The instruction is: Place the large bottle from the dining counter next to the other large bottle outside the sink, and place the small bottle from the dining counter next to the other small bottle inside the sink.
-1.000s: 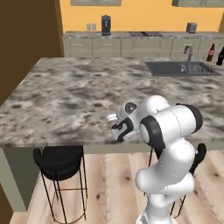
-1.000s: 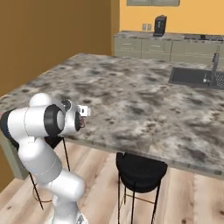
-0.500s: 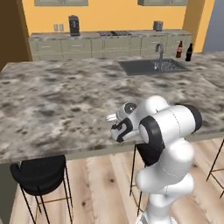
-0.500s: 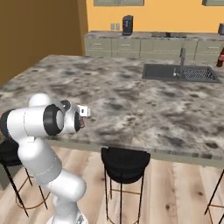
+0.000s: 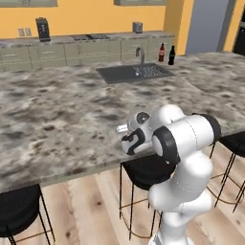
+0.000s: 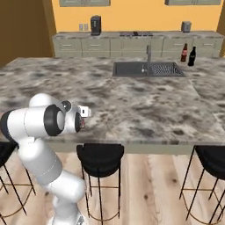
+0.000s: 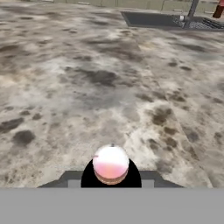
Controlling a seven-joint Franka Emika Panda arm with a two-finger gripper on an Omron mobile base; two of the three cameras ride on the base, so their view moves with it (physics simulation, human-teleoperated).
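Small pale object with a round pinkish-white top (image 7: 110,163), which I took to be the small bottle from the dining counter, sat between the fingers of the two-finger gripper (image 5: 127,136). The fingers were closed on it, and the arm was folded close to the robot's body at the near edge of the broad mottled grey-brown stone dining counter (image 5: 57,119).

Compared with the earlier pictures, the whole scene had slid sideways in both base views while the arm kept the same tucked pose. I read that as the base turning to the right, not as any object moving. A round black bar stool (image 6: 100,158) now stood directly beside the robot.

Farther off, the dark grey rectangular sink (image 5: 129,74) with its grey curved faucet (image 5: 140,53) had come near the middle of the left base view. A small whitish object, likely the other small bottle, could be made out in the basin at that range.

Farthest, the tall brown glass bottle with a red label (image 5: 161,51) stood upright just beside the near-black slim-necked bottle (image 5: 172,55), outside the sink. I judged the large-bottle half done, with the carry to the basin remaining.
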